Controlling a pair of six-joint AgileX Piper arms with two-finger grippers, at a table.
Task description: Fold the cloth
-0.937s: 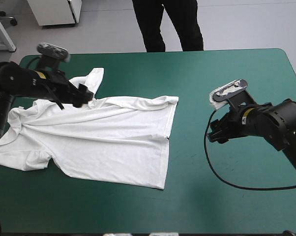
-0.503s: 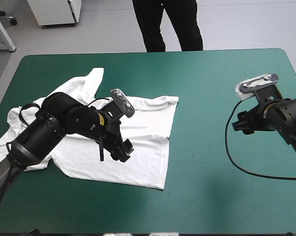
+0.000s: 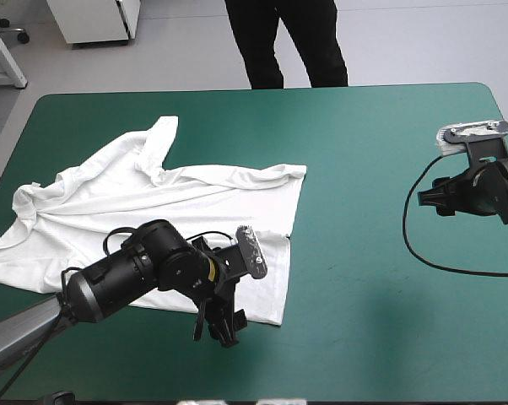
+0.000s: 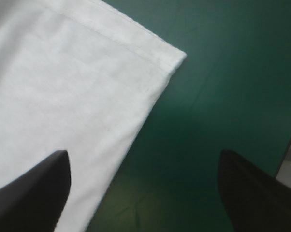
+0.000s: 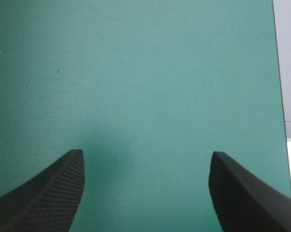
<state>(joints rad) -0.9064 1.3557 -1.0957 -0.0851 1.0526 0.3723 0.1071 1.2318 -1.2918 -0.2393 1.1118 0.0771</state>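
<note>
Table (image 3: 364, 169): teal-green cover, bare across the middle and right.
T-shirt (image 3: 153, 211): white, spread mostly flat on the left half, far sleeve rumpled, hem corner (image 4: 177, 55) lying flat.
Left gripper (image 3: 221, 327): low at the shirt's near-right corner, fingers wide apart, one over cloth, one over cover, gripping nothing.
Right gripper (image 3: 435, 196): near the table's right edge, well apart from the shirt, fingers spread, empty.

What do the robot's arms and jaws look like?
Both arms are black and rounded. The left arm bears a yellow marking near its wrist and a grey lower segment. The right arm is black. The jaws are broad black curved fins.
</note>
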